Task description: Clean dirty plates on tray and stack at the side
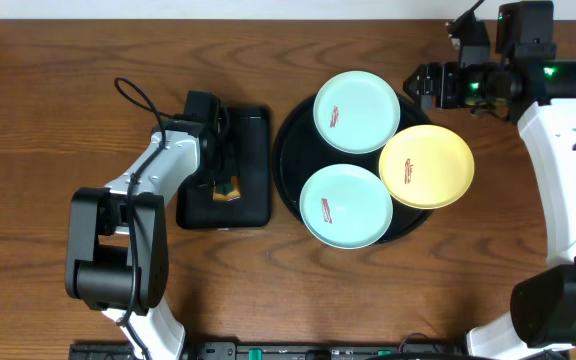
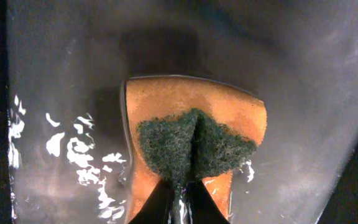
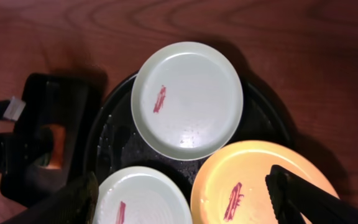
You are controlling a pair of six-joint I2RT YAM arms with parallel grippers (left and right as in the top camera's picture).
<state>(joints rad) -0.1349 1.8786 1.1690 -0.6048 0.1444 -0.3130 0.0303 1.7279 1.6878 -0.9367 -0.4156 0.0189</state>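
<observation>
Left gripper (image 2: 179,199) clamped on orange sponge with green scouring pad (image 2: 194,146) in rectangular black tray (image 1: 253,160), readying wipe. Right gripper (image 1: 430,85) wide open, empty, near three smeared plates (image 1: 356,110) awaiting cleaning on round glossy black tray (image 1: 286,150).

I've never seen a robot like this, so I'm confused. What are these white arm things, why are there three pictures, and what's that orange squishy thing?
They are two robot arms at a wooden table. One picture looks down from above; the other two come from little cameras on each arm's wrist. On the round black tray sit three plates: two light blue and one yellow, each with a reddish smear. The left gripper is over a smaller rectangular tray, pinching an orange sponge by its green scrubby side. The right gripper is open, holding nothing, near the plates.
</observation>
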